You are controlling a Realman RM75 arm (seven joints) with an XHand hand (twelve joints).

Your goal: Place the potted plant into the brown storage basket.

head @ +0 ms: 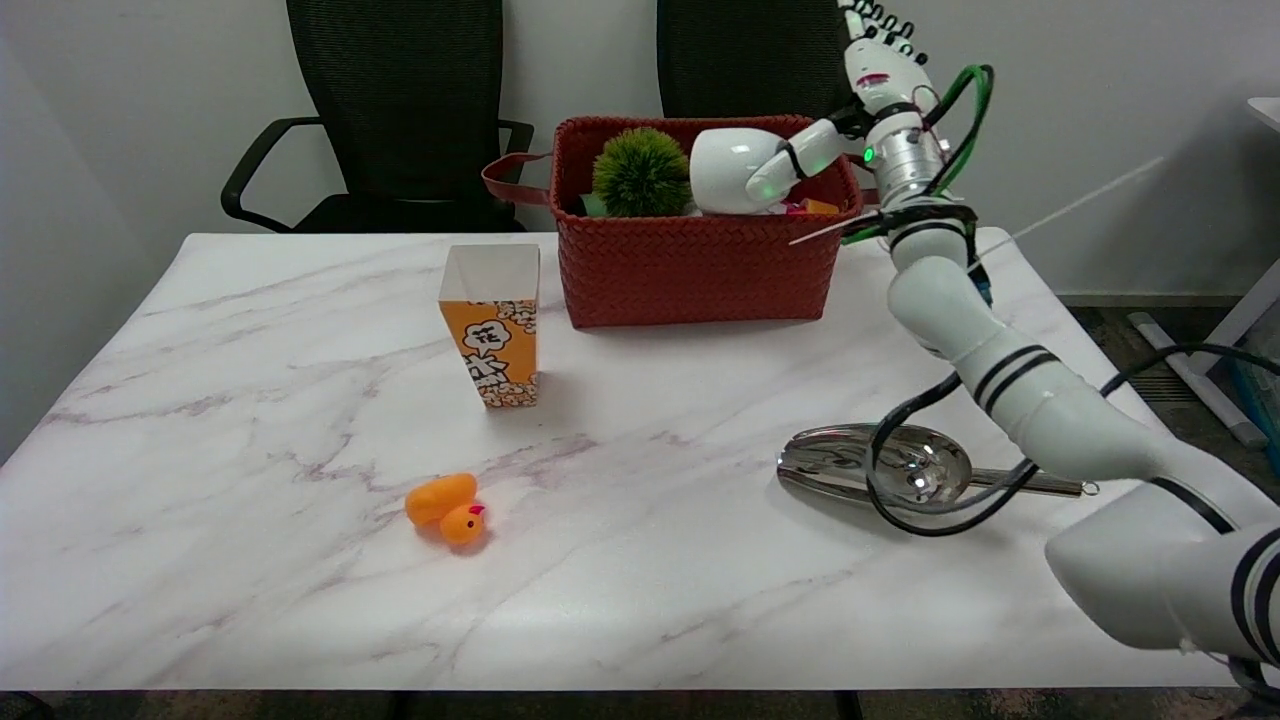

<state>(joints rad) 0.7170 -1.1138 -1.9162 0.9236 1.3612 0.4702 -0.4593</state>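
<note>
A plain pale wall and two black office chairs point(400, 110) stand behind a white marble-patterned desk point(250, 380).

In the head view, the brown storage basket point(700, 265) sits at the far middle of the desk, its strap handle poking out on the left. The potted plant point(690, 170) lies tipped on its side inside the basket: the green ball of foliage points left and the white pot points right, both showing above the rim. The right hand point(870, 90) hangs above the basket's right end, with one finger point(800, 160) reaching down against the pot. Whether it is grasping the pot or only touching it cannot be told from here; most of the hand is raised clear of it.

Just left of the basket stands an orange popcorn box point(492, 325). An orange toy duck point(447, 508) lies nearer the front, and a metal ladle point(900, 475) rests at the right, partly under the arm's cable.

The placing step looks all but done. The next move, I judge, calls for freeing the finger and lifting the hand straight up without dragging the pot or catching the basket's rim.
</note>
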